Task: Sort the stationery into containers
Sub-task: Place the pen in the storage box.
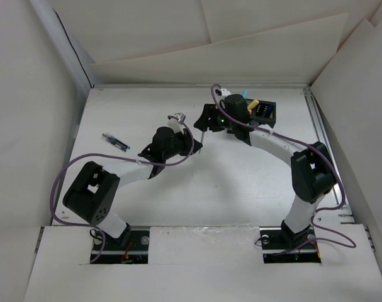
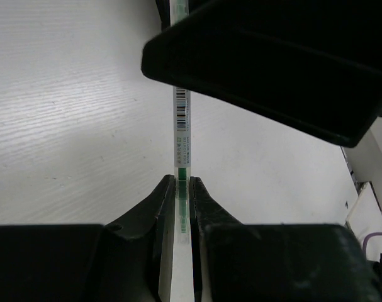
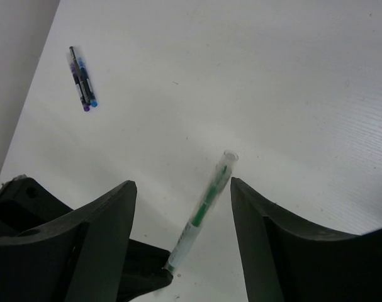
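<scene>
My left gripper (image 2: 181, 180) is shut on the lower end of a clear pen with green ink (image 2: 181, 129) and holds it upright above the table. In the top view that gripper (image 1: 196, 146) is mid-table, with the pen (image 1: 204, 134) rising toward my right gripper (image 1: 207, 119). My right gripper (image 3: 182, 182) is open, and the pen (image 3: 206, 201) stands between its fingers, touching neither. Two dark pens with blue and purple tips (image 3: 84, 78) lie together on the table at the left (image 1: 115, 141). The black organizer box (image 1: 265, 111) stands at the back behind my right wrist, with light blue and yellow pens in it.
White walls enclose the table on the left, back and right. Purple cables loop along both arms (image 1: 84, 160). A small white and grey camera mount sits on my left wrist.
</scene>
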Tool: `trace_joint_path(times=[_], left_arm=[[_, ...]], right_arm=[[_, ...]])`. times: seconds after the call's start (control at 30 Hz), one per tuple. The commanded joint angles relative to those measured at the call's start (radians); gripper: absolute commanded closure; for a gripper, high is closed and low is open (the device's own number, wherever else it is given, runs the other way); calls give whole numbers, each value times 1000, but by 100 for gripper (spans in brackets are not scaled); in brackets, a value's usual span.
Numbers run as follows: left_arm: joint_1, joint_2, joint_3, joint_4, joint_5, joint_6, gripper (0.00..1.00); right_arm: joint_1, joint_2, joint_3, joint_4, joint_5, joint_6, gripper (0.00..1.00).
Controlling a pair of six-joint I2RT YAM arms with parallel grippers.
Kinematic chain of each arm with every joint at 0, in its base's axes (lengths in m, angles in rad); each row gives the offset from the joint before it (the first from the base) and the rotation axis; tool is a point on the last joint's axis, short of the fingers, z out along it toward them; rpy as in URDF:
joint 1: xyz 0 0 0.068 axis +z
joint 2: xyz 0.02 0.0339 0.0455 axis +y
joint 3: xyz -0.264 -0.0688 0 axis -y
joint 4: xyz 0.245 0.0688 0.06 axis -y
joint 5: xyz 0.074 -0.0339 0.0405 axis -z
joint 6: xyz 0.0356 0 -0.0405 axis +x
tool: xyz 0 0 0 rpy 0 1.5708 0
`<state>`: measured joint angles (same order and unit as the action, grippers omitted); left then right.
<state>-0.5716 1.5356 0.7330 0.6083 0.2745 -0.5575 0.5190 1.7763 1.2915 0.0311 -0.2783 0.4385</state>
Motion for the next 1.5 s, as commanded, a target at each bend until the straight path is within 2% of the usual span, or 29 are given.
trace_joint_path(times=[0.0, 0.2, 0.5, 0.6, 0.63, 0.73, 0.87, 0.97, 1.03, 1.07, 1.2, 1.3, 1.47], left_arm=[[-14, -43, -17, 59, 26, 22, 100], [-14, -75, -36, 70, 48, 22, 100], [-14, -107, -57, 79, 66, 22, 100], [-14, -107, -57, 79, 75, 13, 100], [-14, -107, -57, 79, 75, 13, 100], [-14, -98, -57, 79, 84, 13, 100], [-14, -98, -57, 79, 84, 13, 100], [-14, -89, -66, 79, 72, 13, 99], [-14, -89, -66, 79, 72, 4, 90], [-14, -89, -66, 88, 72, 4, 76], [-14, -89, -66, 105, 72, 4, 46], [-14, -107, -66, 114, 54, 4, 41], [-14, -129, -66, 105, 31, 4, 41]], right_arm=[[6, -11, -4, 53, -22, 28, 33], [6, -31, -35, 82, -32, 37, 34], [6, -51, -73, 115, -73, 46, 50], [-3, -51, -84, 124, -82, 46, 60], [-4, -60, -93, 134, -82, 46, 66], [-13, -72, -103, 145, -82, 55, 71], [-22, -81, -112, 155, -91, 55, 89], [-22, -90, -112, 155, -72, 55, 96], [-22, -101, -112, 155, -62, 55, 99], [-33, -101, -112, 155, -50, 55, 99], [-80, -149, -130, 155, -29, 55, 100], [-129, -175, -130, 155, -15, 55, 100], [-243, -207, -93, 124, -1, 55, 100]])
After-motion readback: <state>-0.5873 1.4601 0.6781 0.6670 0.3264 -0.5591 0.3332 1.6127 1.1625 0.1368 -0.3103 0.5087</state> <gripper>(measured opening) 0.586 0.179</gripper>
